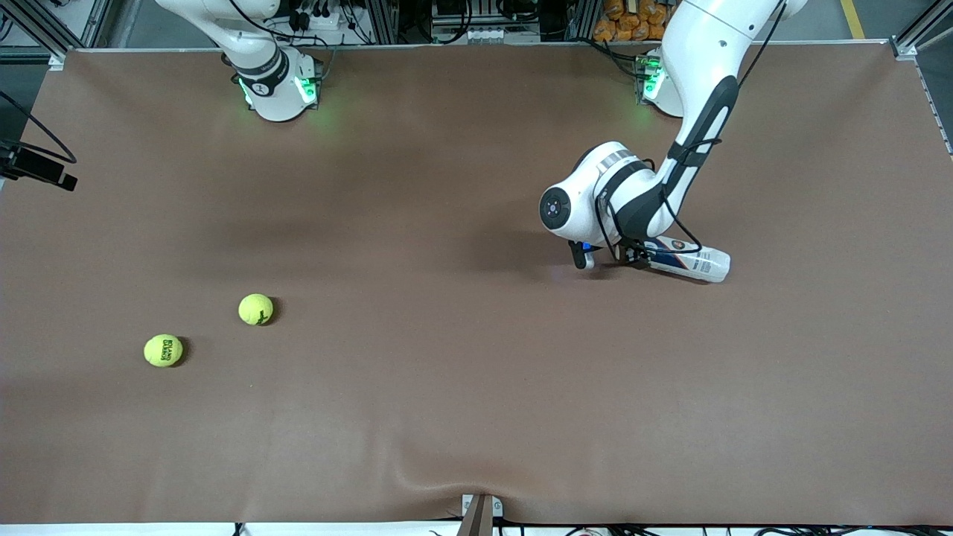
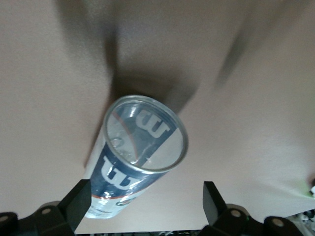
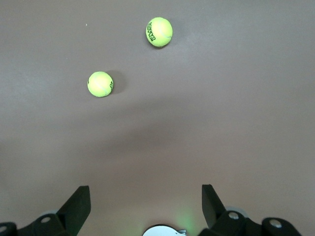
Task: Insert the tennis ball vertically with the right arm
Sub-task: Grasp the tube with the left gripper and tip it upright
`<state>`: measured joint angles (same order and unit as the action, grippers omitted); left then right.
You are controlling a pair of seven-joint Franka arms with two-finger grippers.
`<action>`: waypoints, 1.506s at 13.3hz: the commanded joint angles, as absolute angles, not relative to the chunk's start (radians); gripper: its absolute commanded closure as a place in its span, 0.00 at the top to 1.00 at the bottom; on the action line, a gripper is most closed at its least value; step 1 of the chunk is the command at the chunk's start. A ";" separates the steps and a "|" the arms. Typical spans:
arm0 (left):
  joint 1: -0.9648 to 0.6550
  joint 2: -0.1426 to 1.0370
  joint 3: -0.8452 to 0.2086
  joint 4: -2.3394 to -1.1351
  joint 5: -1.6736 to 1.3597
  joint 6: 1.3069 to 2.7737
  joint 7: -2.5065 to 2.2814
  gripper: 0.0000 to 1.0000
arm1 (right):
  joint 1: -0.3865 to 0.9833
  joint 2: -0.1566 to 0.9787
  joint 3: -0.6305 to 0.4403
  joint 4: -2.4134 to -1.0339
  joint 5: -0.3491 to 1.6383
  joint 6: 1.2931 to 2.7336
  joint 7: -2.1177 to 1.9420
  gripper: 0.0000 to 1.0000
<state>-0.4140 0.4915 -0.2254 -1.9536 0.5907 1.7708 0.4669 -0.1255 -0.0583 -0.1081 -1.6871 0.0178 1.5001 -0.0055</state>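
Left gripper [image 2: 145, 206] fingers wide above the lying tube [image 2: 140, 147], lower centre; your closing may roll it. Right gripper [image 3: 145, 206] fingers wide, empty, over the bench [image 3: 221, 123].

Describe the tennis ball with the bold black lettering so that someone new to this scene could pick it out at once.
Start at the brown table and go to the right arm's end, where two yellow-green tennis balls lie apart from each other. The lettered tennis ball is the one nearer to the front camera and closer to the table's end. It shows a block of black print, while the other tennis ball shows only a thin dark mark.

brown table [image 1: 461, 357], two tennis balls [image 1: 255, 309], tube [image 1: 689, 262]
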 commanded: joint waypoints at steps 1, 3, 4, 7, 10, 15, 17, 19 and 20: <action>-0.400 0.451 -0.236 -2.008 0.641 1.805 0.488 1.00 | -0.158 -0.060 -0.092 -1.686 0.014 1.486 -0.014 1.00; -0.388 0.440 -0.235 -2.048 0.650 1.860 0.491 1.00 | -0.166 -0.060 -0.092 -1.686 0.014 1.486 -0.028 1.00; -0.387 0.440 -0.236 -2.052 0.664 1.867 0.489 1.00 | -0.169 -0.060 -0.092 -1.686 0.015 1.485 -0.032 1.00; -0.382 0.437 -0.236 -2.074 0.667 1.891 0.491 1.00 | -0.172 -0.060 -0.094 -1.684 0.017 1.479 -0.034 1.00; -0.353 0.437 -0.236 -2.101 0.701 1.948 0.491 1.00 | -0.176 -0.060 -0.094 -1.684 0.017 1.476 -0.034 1.00; -0.342 0.439 -0.235 -2.115 0.715 1.993 0.491 1.00 | -0.176 -0.060 -0.094 -1.684 0.017 1.474 -0.034 1.00; -0.341 0.442 -0.235 -2.117 0.715 2.006 0.492 1.00 | -0.176 -0.060 -0.094 -1.684 0.017 1.474 -0.032 1.00; -0.331 0.448 -0.235 -2.117 0.721 2.017 0.494 1.00 | -0.175 -0.060 -0.094 -1.684 0.017 1.470 -0.032 1.00; -0.328 0.448 -0.236 -2.117 0.726 2.019 0.494 1.00 | -0.173 -0.060 -0.094 -1.684 0.017 1.473 -0.032 1.00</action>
